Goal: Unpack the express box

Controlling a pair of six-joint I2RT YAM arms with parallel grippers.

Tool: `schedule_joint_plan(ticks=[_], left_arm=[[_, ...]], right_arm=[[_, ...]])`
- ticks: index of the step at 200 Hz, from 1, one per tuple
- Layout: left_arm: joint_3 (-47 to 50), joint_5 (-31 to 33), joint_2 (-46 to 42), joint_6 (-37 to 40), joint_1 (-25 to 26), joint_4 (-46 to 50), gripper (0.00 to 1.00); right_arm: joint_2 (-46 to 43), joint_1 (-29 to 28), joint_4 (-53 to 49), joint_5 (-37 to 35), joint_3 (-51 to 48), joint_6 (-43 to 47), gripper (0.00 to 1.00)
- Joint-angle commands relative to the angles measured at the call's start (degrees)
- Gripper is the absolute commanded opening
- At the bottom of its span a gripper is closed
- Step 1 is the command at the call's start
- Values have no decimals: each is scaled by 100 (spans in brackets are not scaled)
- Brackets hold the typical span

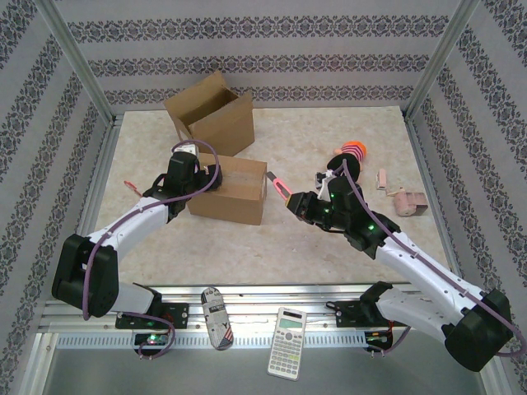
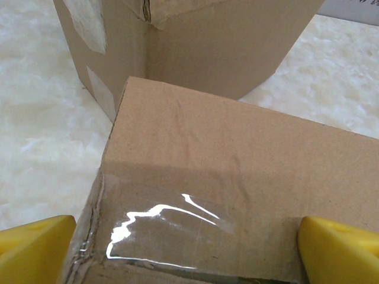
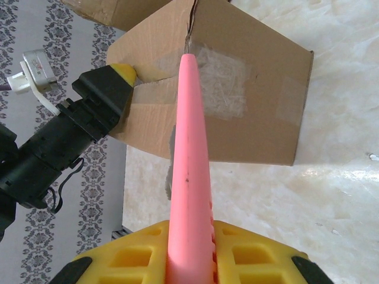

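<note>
Right wrist view: my right jaws clamp the cutter [image 3: 188, 154], long axis pointing up-frame, tip at the seam of the box [image 3: 254, 100]; my left jaws stand apart, straddling it.

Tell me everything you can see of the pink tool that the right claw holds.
The pink tool is a long, narrow, smooth cutter, its handle plastic by its look, with a grey blade at the tip. The right claw is shut on its base. It points at the taped cardboard box, tip near the top edge; whether it touches, I cannot tell.
</note>
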State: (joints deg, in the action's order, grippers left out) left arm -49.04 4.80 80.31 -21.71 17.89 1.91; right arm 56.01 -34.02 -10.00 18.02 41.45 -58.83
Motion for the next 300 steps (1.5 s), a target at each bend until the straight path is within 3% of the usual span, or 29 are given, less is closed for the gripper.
schedule_joint_plan(ticks=[1,95,300], left_arm=[[359,92,451,201,-16,1462,95],[359,92,470,205,-18,1460,95],[270,121,861,168,-19,1560,95]], right_arm=[[15,-83,160,-44,93,-55,0],[143,-216,305,-43,31,-131,0],[-64,-878,-420,-323,-32,-528,0]])
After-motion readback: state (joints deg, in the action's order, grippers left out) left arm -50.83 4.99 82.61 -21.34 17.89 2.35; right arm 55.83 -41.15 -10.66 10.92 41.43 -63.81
